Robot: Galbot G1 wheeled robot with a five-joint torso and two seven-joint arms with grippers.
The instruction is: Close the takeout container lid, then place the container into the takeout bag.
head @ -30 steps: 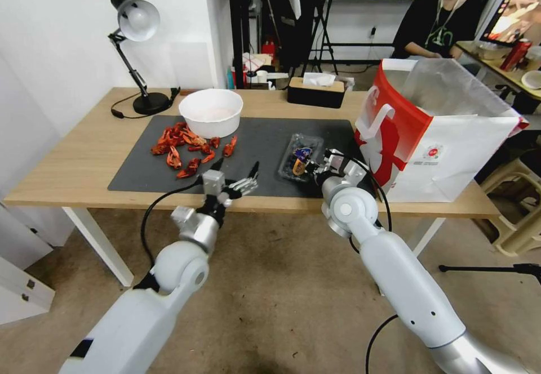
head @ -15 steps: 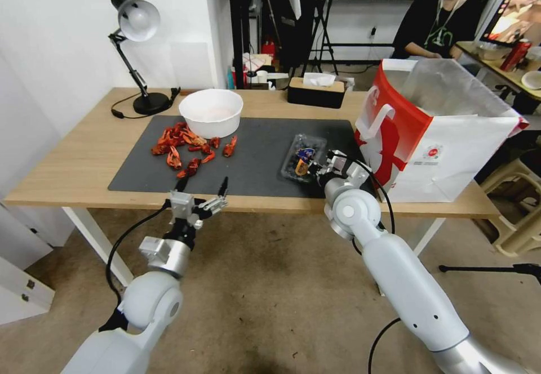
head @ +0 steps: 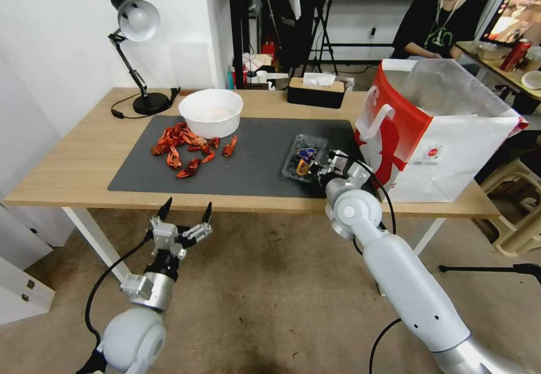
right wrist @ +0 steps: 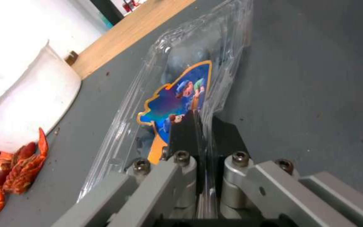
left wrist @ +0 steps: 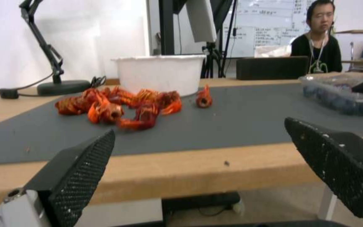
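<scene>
The container (head: 298, 159), a small clear clamshell with dark berries inside, lies on the dark mat near the takeout bag (head: 451, 148). Its lid (right wrist: 181, 91), clear plastic with a blue cartoon sticker, lies down over the berry half. My right gripper (head: 317, 167) is shut on the container's near edge, and the thin plastic rim is pinched between its black fingers (right wrist: 181, 132). The red and white bag stands open at the table's right end. My left gripper (head: 187, 206) is open just in front of the table's front edge, and its black pads (left wrist: 80, 170) frame the table edge.
A white bowl (head: 210, 112) and a pile of red crayfish (head: 189, 148) sit on the left of the grey mat (head: 253, 160). A desk lamp (head: 135, 25) and a tissue box (head: 315, 91) stand at the back. A stool (head: 518, 205) is beside the table.
My left arm has drawn back from the table's edge and dropped lower, still open. The right gripper stays shut on the container, which has shifted slightly toward the bag.
</scene>
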